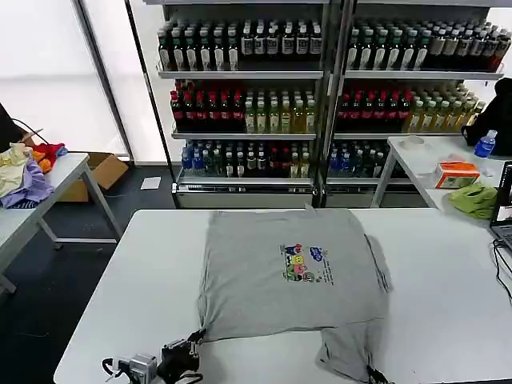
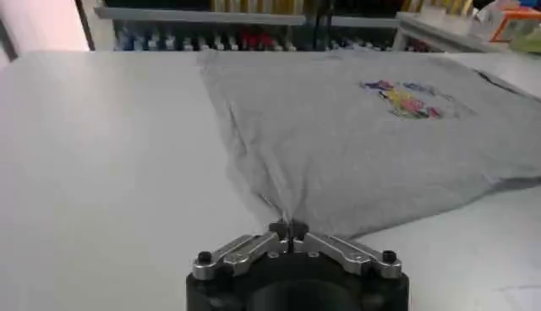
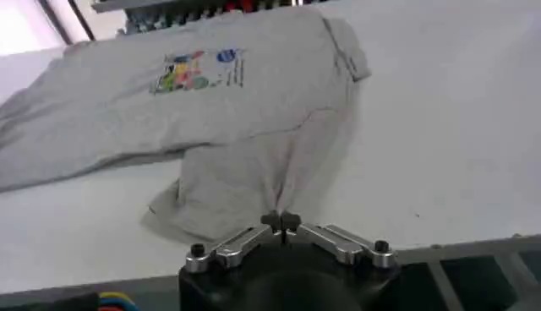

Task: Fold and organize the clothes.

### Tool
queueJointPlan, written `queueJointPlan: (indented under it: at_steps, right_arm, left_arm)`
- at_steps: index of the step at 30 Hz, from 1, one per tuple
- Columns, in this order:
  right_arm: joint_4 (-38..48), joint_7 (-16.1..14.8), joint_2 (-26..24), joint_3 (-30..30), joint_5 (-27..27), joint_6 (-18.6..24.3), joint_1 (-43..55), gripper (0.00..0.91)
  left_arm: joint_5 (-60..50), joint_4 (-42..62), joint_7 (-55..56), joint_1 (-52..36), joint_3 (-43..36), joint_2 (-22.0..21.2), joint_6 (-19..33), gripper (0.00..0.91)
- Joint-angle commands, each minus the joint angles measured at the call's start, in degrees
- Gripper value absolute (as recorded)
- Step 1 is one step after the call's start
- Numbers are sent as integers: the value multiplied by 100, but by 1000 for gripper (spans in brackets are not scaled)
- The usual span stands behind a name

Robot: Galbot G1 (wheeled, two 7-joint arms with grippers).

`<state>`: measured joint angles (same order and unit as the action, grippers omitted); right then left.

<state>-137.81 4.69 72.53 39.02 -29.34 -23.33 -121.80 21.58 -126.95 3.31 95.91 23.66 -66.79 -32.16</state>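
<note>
my left gripper [image 2: 288, 228] pinches the grey t-shirt's [image 1: 280, 272] near left corner on the white table [image 1: 120, 296]; my right gripper [image 3: 281, 223] clamps the near right hem.

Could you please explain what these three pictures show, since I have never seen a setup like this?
It is a two-armed robot folding clothes. One picture comes from a camera on its head, looking down at a white table; the other two come from cameras on its wrists. A grey T-shirt with a small colourful print lies spread on the table. The left gripper is shut on the shirt's near left corner, and the right gripper is shut on a bunched part at its near right. Behind stand shelves of bottles.
</note>
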Motion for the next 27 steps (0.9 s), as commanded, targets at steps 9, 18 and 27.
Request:
queueJointPlan:
  at_steps: [9,18,27]
  right_arm:
    - [-659,-482,-66,271,-273,651,-833,0]
    - [14,-96,-104,122,-708,640,1654,0]
    - [778,399,-444,-105,-979,665,3151,0]
  left_arm:
    - [-179,-1191,-79,1326,646,53,-85,20]
    - [486,-762,-86,-9,742,330,-89,20]
    - [1262,348,-306,-1717,490,717,-49,20]
